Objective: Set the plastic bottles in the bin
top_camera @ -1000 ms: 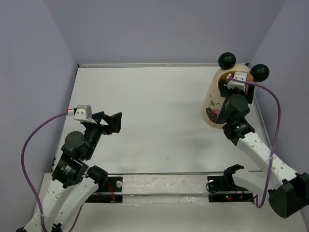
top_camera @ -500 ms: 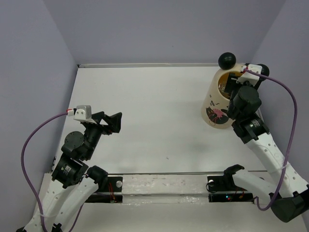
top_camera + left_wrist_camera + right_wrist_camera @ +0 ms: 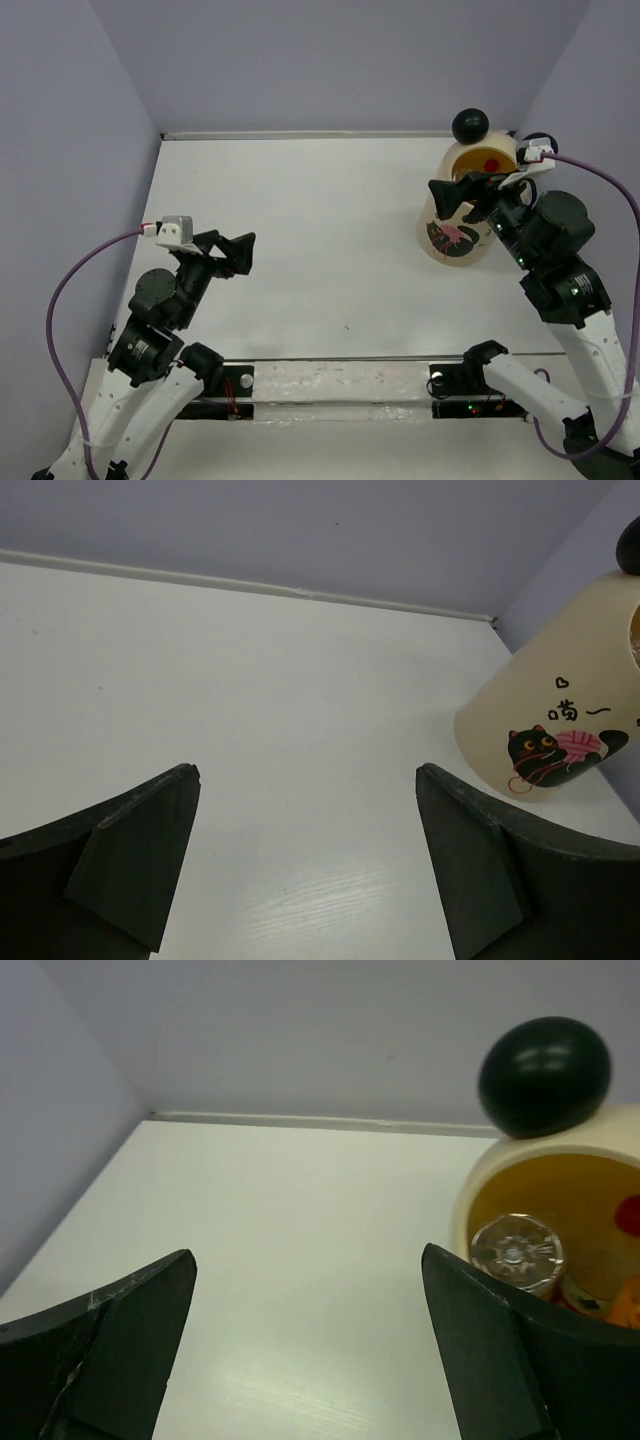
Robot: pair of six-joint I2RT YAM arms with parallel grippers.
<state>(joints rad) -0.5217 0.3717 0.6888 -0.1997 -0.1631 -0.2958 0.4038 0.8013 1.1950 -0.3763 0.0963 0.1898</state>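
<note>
Change: the right end effector (image 3: 308,1260) has drawn back from over the bin (image 3: 445,238) and its jaws have gone wide, empty.
Bottles (image 3: 515,1252): inside the bin.
Left end effector (image 3: 305,780): wide, empty, above the table (image 3: 320,220).
Table: no bottle shows.
Judgement: last drop made; task likely complete.

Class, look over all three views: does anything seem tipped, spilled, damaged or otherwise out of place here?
Nothing stands out. The bin stands upright at the far right corner of the table, with the plastic bottles inside it. No spill or damage shows.
</note>
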